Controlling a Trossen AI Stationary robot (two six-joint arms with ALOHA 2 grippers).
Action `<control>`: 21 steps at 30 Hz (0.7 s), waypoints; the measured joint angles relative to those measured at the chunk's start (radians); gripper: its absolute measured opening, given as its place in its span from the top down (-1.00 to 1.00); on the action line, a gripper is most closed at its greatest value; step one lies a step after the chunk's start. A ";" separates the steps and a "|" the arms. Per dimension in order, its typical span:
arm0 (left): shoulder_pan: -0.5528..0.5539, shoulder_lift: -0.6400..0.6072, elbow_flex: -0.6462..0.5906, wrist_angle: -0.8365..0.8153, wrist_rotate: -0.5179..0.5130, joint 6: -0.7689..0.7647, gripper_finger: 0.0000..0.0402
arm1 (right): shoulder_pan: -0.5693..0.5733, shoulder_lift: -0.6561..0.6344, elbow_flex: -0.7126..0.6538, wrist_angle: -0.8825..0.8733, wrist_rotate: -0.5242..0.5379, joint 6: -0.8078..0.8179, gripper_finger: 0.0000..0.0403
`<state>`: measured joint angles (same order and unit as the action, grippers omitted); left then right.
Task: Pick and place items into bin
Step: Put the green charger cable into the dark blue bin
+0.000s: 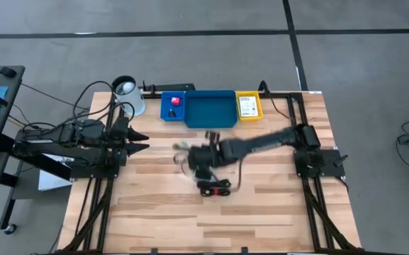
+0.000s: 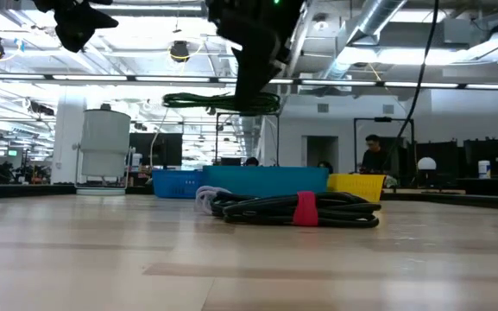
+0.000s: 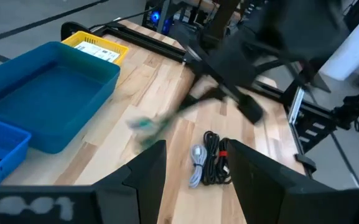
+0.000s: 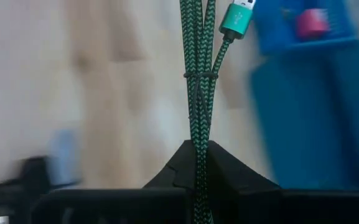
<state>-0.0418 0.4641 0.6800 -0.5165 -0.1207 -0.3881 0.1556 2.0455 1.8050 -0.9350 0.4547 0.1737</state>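
High view: the right gripper [image 1: 192, 160] is shown above the table's [image 1: 275, 212] middle, pinched on a green cable [image 4: 198, 93] and lifted clear. The carry step is judged in hand; a move toward the teal bin [image 1: 209, 108] at the far edge, then release, is called for. The black-red bundle [image 2: 299, 209] lies below. The left gripper [image 1: 142, 139], parted and empty, waits at the left edge. The cable's hanging end is blurred.
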 joint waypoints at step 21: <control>0.000 0.000 0.000 0.011 -0.097 -0.073 0.21 | -0.538 0.004 0.089 -0.175 -0.132 -0.429 0.65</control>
<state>-0.0418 0.4644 0.6800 -0.5056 -0.2180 -0.4610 -0.3821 2.0495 1.8937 -1.1105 0.3231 -0.2552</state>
